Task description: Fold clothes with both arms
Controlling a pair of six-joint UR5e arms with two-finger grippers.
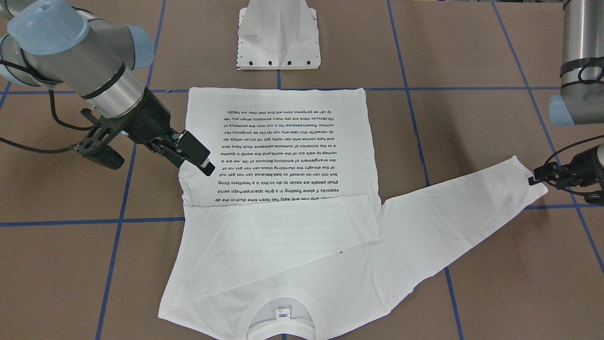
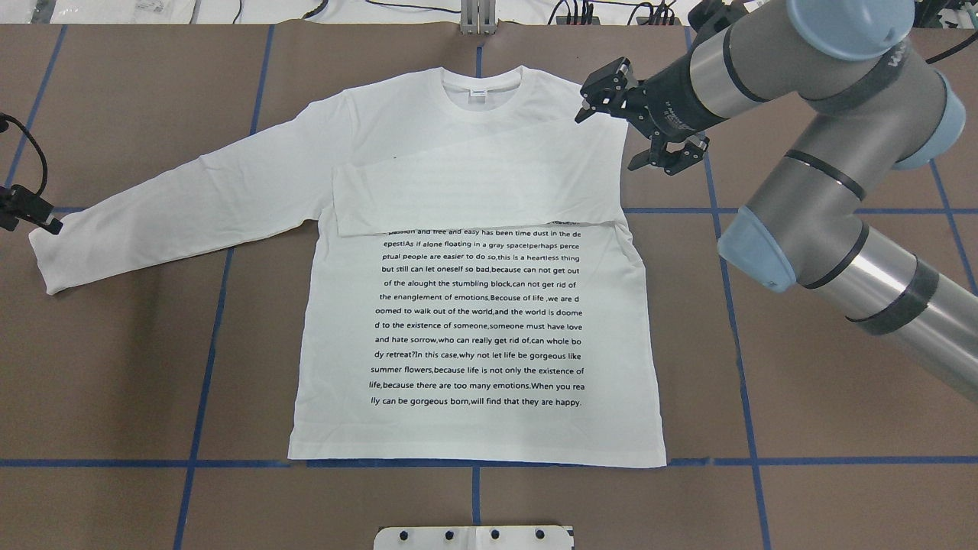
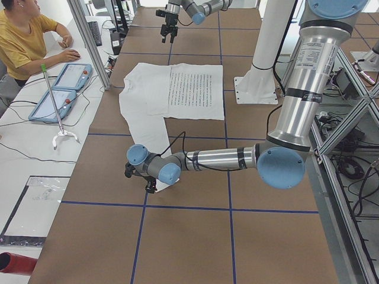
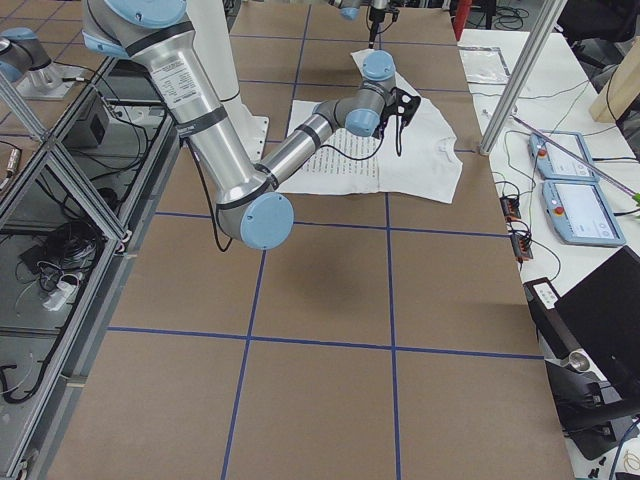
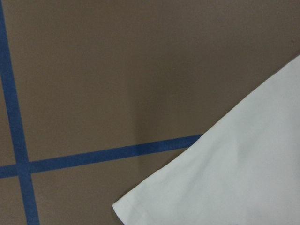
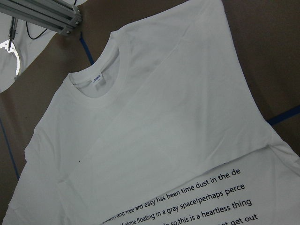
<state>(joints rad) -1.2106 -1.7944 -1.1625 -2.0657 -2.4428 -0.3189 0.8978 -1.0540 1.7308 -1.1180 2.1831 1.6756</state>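
White shirt (image 2: 474,321) flat on the brown table (image 2: 802,344), printed text up, collar (image 2: 481,95) at the far side from the robot. One sleeve (image 2: 466,191) folded across the chest, covering the top line of print; the other sleeve (image 2: 176,206) stretched out towards the robot's left. Right gripper (image 2: 584,101) above the shoulder on the folded side, fingers apart, holding nothing. Left gripper (image 2: 47,221) right at the cuff (image 2: 50,260) of the stretched sleeve; fingers open. White pedestal (image 1: 278,38) just beyond the hem. Person (image 3: 23,41) in a yellow top seated at the side desk.
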